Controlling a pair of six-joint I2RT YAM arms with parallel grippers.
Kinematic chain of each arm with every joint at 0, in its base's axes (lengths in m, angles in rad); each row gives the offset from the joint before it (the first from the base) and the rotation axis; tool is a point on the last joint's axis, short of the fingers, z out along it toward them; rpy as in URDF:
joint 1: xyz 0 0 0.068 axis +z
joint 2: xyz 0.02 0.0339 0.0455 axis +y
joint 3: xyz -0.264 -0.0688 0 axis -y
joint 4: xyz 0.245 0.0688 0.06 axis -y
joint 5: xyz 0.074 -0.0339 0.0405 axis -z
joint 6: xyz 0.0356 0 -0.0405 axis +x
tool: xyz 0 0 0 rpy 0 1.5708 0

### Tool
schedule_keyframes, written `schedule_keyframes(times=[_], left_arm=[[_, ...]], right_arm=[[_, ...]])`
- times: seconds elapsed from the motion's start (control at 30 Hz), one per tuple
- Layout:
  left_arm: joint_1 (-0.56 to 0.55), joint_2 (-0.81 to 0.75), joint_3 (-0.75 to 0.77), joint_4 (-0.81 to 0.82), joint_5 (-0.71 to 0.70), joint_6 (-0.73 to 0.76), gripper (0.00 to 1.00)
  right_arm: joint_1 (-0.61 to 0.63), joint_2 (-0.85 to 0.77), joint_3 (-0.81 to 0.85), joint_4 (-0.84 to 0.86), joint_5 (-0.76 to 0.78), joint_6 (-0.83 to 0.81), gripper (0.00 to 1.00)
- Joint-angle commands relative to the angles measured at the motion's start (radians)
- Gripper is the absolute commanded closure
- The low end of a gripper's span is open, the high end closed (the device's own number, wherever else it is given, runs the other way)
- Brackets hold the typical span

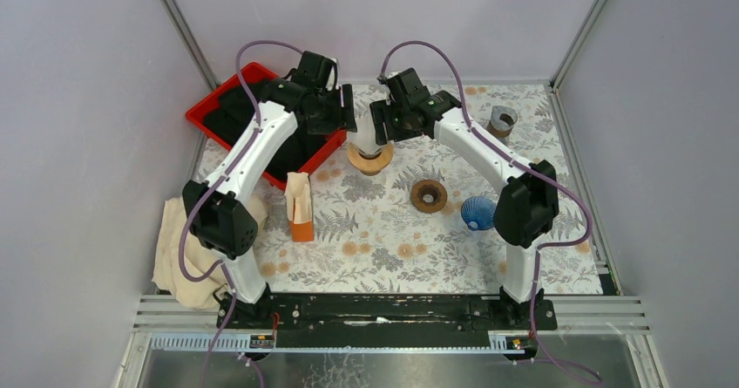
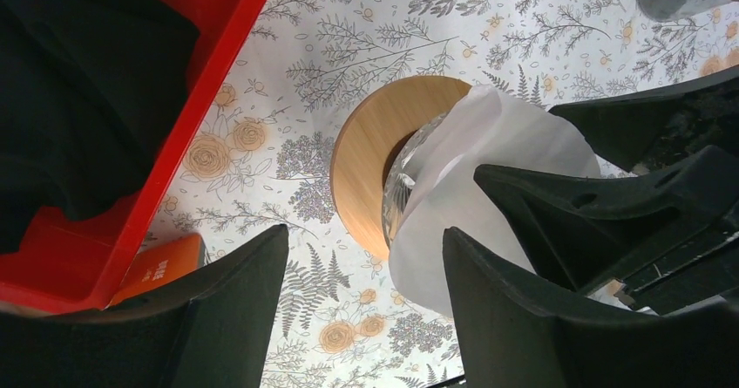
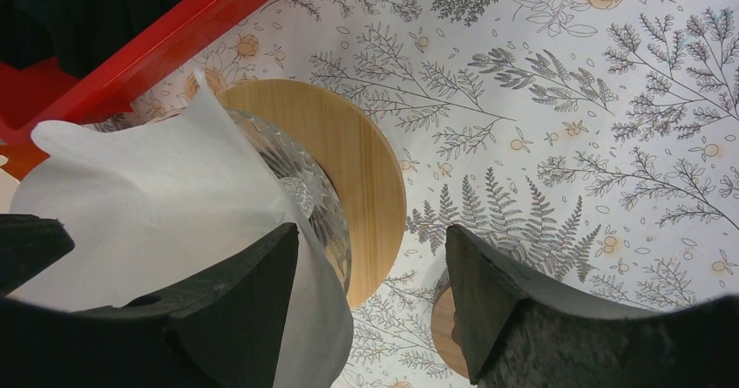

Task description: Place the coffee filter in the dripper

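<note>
A glass dripper (image 1: 370,148) on a round wooden collar (image 1: 370,163) stands at the back middle of the table. A white paper coffee filter (image 1: 369,133) sits in it, standing up above its rim. My left gripper (image 1: 347,113) hovers just left of it, open and empty. My right gripper (image 1: 381,126) hovers just right of it, open, one finger close against the paper. In the left wrist view the filter (image 2: 501,166) and collar (image 2: 375,166) lie ahead of my open gripper (image 2: 366,235). In the right wrist view the filter (image 3: 148,196) covers the dripper (image 3: 309,192), left of my open gripper (image 3: 373,231).
A red tray (image 1: 205,113) with dark contents lies at the back left. An orange box of filters (image 1: 301,207) stands mid-left. A brown ring (image 1: 429,196), a blue dripper (image 1: 477,214) and a grey cup (image 1: 501,122) are on the right. A cloth (image 1: 183,262) hangs at the left edge.
</note>
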Motion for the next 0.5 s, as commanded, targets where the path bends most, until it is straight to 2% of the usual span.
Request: schedule_keyframes(times=[0.0, 0.47], left_arm=[[0.006, -0.007, -0.002, 0.050, 0.030, -0.005, 0.27], [0.006, 0.021, -0.005, 0.041, 0.040, 0.010, 0.26]], right_arm=[[-0.005, -0.069, 0.021, 0.042, -0.024, -0.011, 0.30], [-0.004, -0.107, 0.013, 0.058, -0.028, -0.008, 0.24]])
